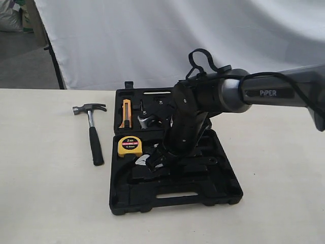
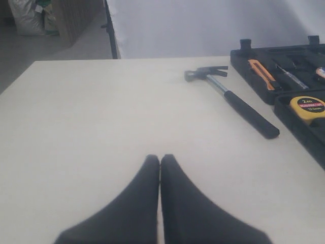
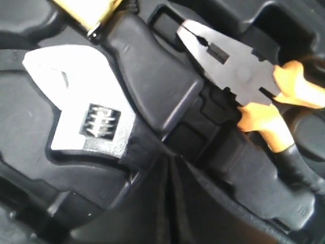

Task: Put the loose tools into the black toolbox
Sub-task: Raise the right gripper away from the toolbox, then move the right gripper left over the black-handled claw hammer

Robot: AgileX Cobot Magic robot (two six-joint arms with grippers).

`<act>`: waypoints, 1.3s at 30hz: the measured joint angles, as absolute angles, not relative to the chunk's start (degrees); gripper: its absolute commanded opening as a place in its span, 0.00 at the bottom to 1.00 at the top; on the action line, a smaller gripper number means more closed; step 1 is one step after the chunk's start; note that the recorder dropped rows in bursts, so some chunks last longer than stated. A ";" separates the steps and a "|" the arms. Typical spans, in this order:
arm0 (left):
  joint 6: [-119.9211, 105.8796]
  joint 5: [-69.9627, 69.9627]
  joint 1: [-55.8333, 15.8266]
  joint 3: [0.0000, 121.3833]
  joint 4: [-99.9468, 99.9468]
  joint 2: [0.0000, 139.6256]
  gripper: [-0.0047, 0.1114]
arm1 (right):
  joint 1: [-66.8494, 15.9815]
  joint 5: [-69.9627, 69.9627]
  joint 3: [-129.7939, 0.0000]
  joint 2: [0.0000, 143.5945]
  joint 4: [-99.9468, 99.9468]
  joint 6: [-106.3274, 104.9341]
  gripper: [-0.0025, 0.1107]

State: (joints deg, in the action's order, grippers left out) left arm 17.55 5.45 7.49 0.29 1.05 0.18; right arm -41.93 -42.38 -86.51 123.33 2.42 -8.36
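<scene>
The black toolbox (image 1: 127, 201) lies open on the table. A silver adjustable wrench (image 3: 84, 117) rests in a moulded recess of the toolbox (image 3: 152, 76), its silver head (image 1: 143, 161) showing beside the arm. My right gripper (image 3: 172, 161) is shut, with its tips right over the wrench's black handle; I cannot tell whether they touch it. The steel claw hammer (image 1: 91, 133) with a black handle lies on the table left of the box, also in the left wrist view (image 2: 233, 99). My left gripper (image 2: 160, 158) is shut and empty above bare table, well short of the hammer.
A yellow tape measure (image 1: 130, 146) and an orange utility knife (image 1: 125, 114) sit in the box. Orange-handled pliers (image 3: 238, 76) lie in a recess beside the wrench. A white backdrop hangs behind the table.
</scene>
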 measured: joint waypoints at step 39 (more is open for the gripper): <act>17.55 5.45 7.49 0.29 1.05 0.18 0.05 | -51.70 -24.13 -112.99 140.42 -15.47 -11.54 0.62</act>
